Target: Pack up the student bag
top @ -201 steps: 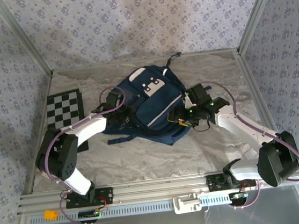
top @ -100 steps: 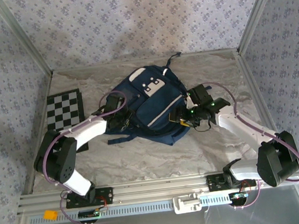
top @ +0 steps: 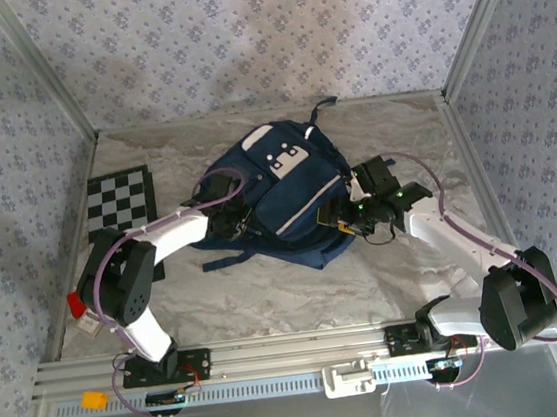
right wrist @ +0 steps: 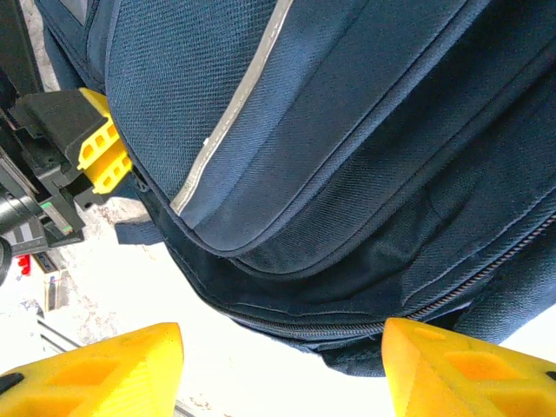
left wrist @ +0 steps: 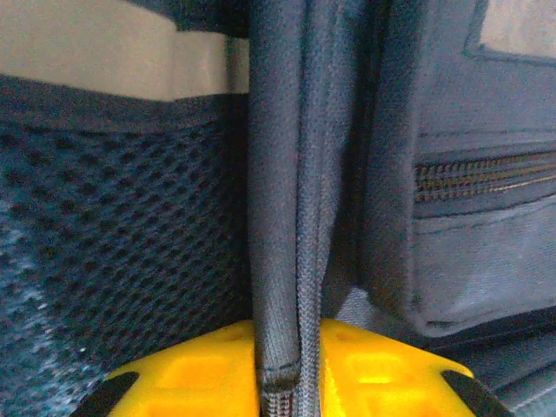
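Your left jaws are clamped on the student bag. Their yellow pads sit tight on either side of a ridge of piped fabric, with a mesh panel to one side of the jaws and a closed pocket zip to the other. Your right jaws stand wide open and hold nothing. The bag's lower side lies just ahead of them, spanning the gap between the fingertips without touching either, and a long zip running across in front of them looks shut. The bag lies flat on the table between the two sets of jaws, pocket flap up. On progress, I'd judge you're near the start: I can see no compartment standing open, neither set of jaws carries anything to load, and whether anything is already inside can't be told. A checkered board lies on the table well apart from the left jaws, on their outer side away from the bag, and it may be something to pack. What's left looks like opening the bag, loading it and closing it.
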Robot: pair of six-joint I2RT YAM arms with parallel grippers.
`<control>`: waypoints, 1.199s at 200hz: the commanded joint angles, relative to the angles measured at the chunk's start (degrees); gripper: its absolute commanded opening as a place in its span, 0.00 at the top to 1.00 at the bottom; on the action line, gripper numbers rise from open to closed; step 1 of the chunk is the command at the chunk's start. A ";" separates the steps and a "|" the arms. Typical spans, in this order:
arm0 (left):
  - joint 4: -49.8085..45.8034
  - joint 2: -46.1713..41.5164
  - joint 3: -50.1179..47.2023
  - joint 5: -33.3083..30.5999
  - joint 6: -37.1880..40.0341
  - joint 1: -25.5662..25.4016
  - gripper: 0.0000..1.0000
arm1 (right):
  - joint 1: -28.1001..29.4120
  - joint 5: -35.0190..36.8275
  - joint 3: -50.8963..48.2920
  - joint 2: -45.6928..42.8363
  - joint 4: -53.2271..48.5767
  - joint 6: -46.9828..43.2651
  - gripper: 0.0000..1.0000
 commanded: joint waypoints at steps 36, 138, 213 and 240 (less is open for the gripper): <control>-0.18 -2.33 3.90 2.54 -3.31 -0.83 1.00 | 1.28 4.57 7.47 2.68 -6.35 -3.98 0.36; 2.04 -8.47 2.45 2.28 -8.56 -3.21 1.00 | 5.59 6.26 6.71 16.15 6.38 0.05 0.37; 8.30 -8.20 -0.33 3.23 -16.19 -8.17 1.00 | -3.91 9.62 23.66 26.97 5.40 -12.60 0.34; 10.29 -7.42 -0.35 3.12 -19.15 -8.19 1.00 | -2.86 14.94 24.64 24.47 -2.11 -11.66 0.31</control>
